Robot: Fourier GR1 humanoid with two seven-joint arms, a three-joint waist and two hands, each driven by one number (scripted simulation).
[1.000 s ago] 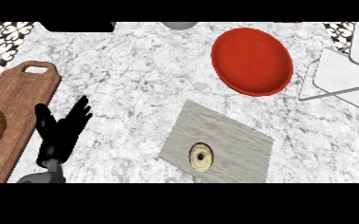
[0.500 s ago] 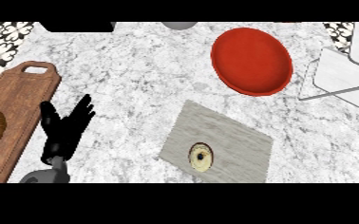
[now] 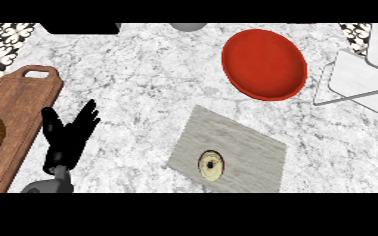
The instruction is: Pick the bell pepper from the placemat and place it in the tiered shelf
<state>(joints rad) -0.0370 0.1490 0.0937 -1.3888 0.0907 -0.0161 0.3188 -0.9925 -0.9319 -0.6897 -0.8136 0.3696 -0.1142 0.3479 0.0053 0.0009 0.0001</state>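
- No readable text, labels, brands, numbers or signs showed anywhere in the head view.
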